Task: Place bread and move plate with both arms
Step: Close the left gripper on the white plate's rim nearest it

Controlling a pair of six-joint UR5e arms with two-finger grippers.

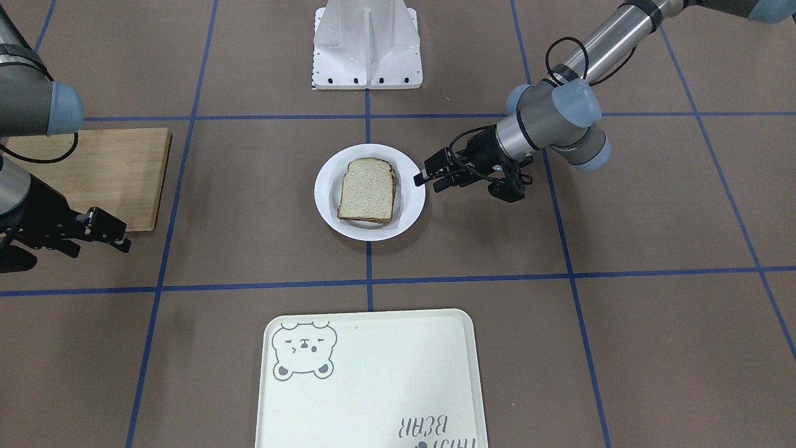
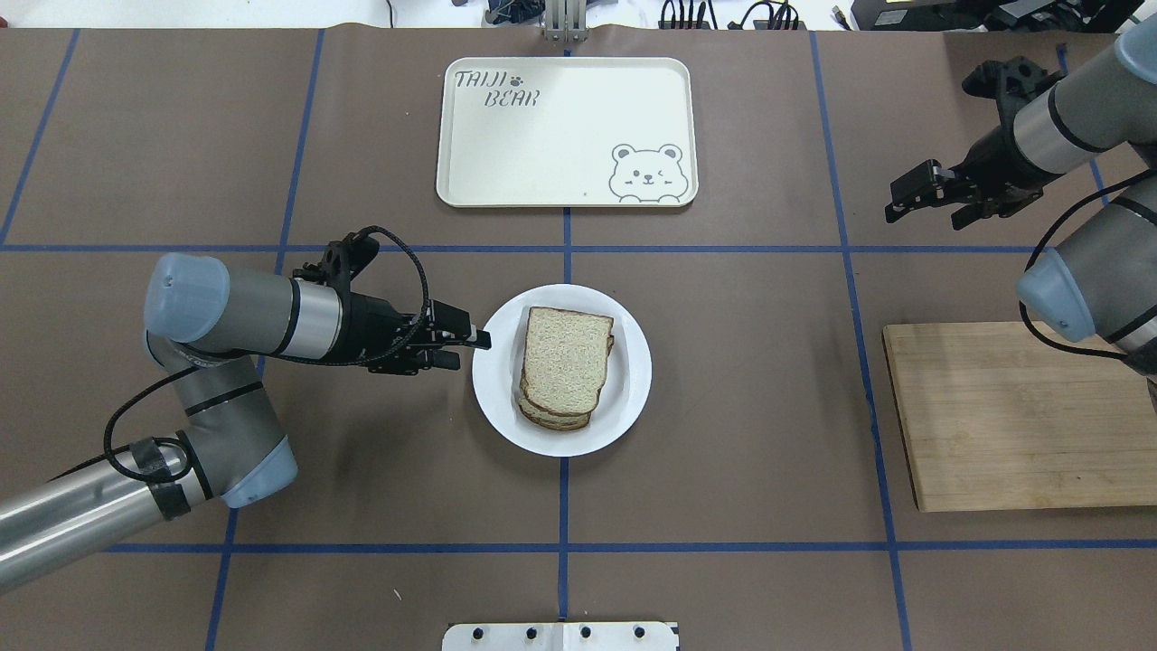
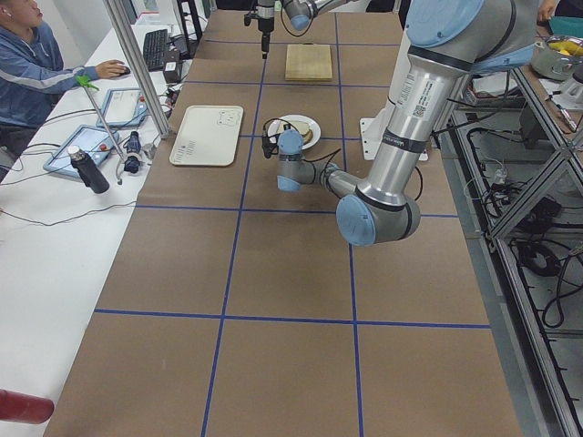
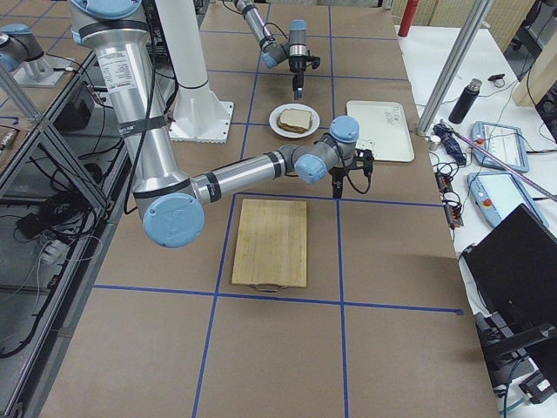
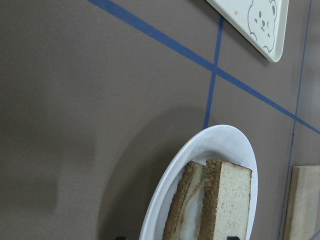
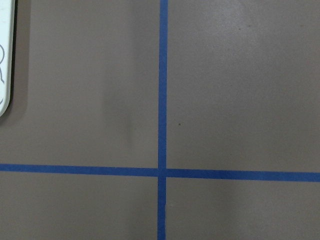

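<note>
The white plate sits at the table's middle. On it lies the plain bread, stacked on another slice; the left wrist view shows the bread on edge with a pale filling under it, and the plate's rim. My left gripper is open, tilted down above the table, its fingertips at the plate's rim on my left side. My right gripper is open and empty, above bare table far to my right, beyond the cutting board.
A cream bear tray lies across the table from me, beyond the plate. A wooden cutting board lies on my right. The white robot base stands at the near edge.
</note>
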